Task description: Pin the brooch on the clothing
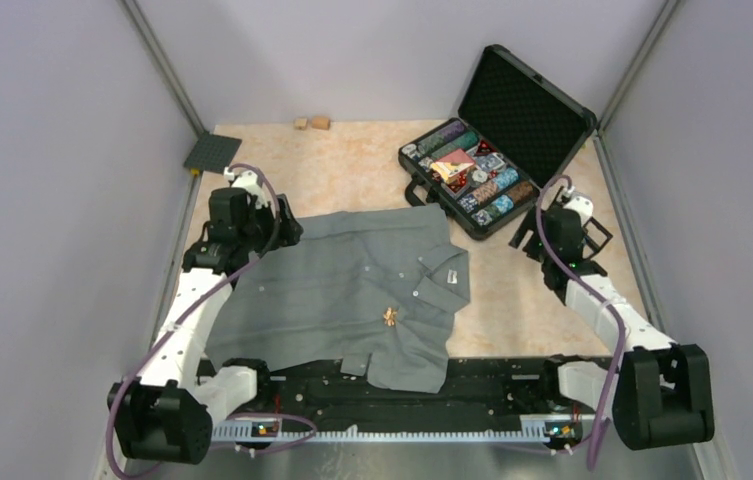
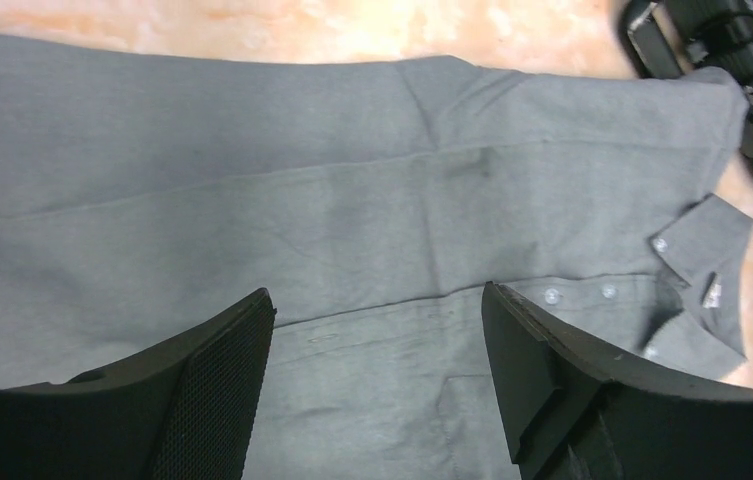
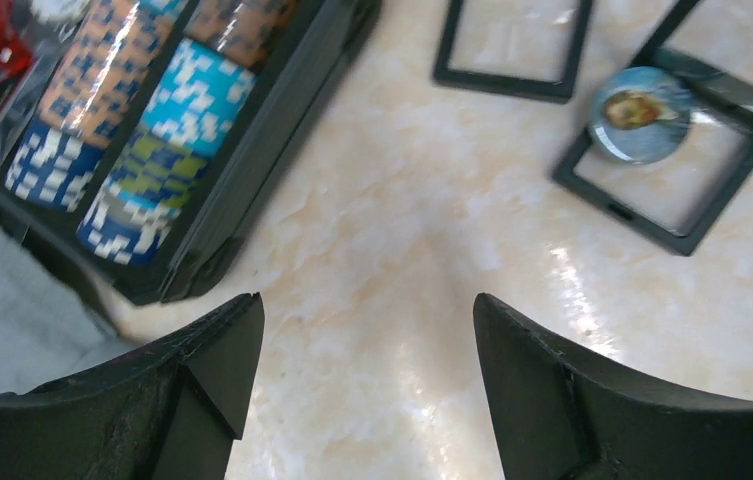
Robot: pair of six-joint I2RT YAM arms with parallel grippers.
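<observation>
The clothing, a grey short-sleeved shirt (image 1: 352,290), lies spread flat on the table with its collar to the right. A small gold brooch (image 1: 390,317) rests on its front, below the button line. My left gripper (image 1: 287,233) hovers over the shirt's far left edge. In the left wrist view it (image 2: 377,300) is open above bare grey cloth (image 2: 352,200), with buttons (image 2: 552,296) and the collar label (image 2: 712,290) to the right; the brooch is outside that view. My right gripper (image 1: 527,240) is off the shirt to the right. It (image 3: 367,305) is open over bare tabletop.
An open black case of poker chips (image 1: 472,175) stands behind the shirt's collar, and its corner (image 3: 202,150) is close to my right gripper. Black frames (image 3: 512,50) and a round blue portrait badge (image 3: 640,113) lie beyond it. A black square plate (image 1: 212,152) and small blocks (image 1: 312,122) lie at the back.
</observation>
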